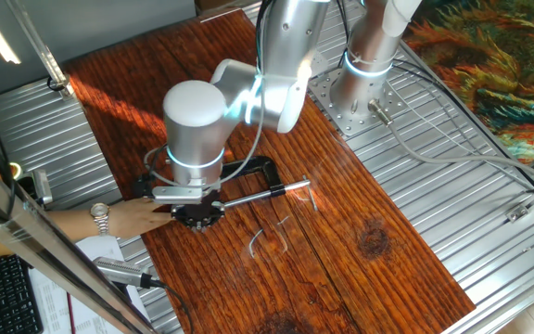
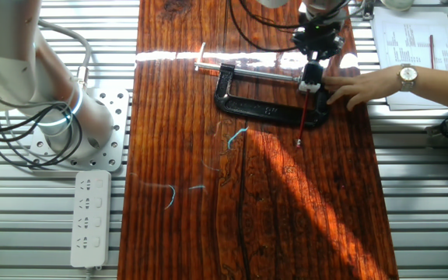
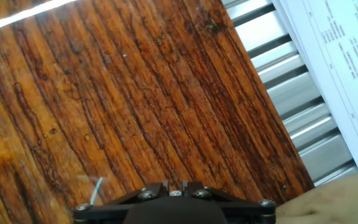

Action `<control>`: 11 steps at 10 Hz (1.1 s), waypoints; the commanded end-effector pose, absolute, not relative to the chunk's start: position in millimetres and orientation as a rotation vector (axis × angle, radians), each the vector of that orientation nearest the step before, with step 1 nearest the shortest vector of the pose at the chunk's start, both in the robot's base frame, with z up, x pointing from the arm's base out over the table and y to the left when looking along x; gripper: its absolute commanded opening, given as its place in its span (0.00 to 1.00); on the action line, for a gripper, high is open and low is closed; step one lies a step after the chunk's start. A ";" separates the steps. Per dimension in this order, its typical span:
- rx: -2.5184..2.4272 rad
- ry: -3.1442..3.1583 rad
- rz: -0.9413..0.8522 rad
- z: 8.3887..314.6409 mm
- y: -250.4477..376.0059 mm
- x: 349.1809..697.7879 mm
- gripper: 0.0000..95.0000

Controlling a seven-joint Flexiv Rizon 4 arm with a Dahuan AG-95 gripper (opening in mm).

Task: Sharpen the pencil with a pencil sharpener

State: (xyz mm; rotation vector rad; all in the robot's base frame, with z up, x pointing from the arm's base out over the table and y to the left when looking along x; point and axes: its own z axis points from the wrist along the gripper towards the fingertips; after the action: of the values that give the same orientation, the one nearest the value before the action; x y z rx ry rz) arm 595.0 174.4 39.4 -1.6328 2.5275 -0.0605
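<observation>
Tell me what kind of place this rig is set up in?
Likely a robotics lab bench: a wooden board lies on a ribbed aluminium table, the arm's base plate is bolted down beside a power strip, and a keyboard and printed sheets sit at the edge.

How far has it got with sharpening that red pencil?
Set up: the pencil sharpener sits in the black clamp, steadied by a person's hand, with the pencil pointing into it. In hand: the tool hovers above. Left: the actual turning; no shavings visible.
</observation>
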 end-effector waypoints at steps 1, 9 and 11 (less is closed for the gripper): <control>-1.635 2.520 -0.071 39.1 167.8 596.9 0.00; -1.650 2.528 -0.025 52.2 160.7 615.7 0.00; -1.637 2.527 -0.006 56.4 162.2 618.6 0.00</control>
State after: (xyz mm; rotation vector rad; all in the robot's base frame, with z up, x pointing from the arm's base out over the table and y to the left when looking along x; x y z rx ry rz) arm 619.1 163.0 57.0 -1.6345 2.5317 0.0031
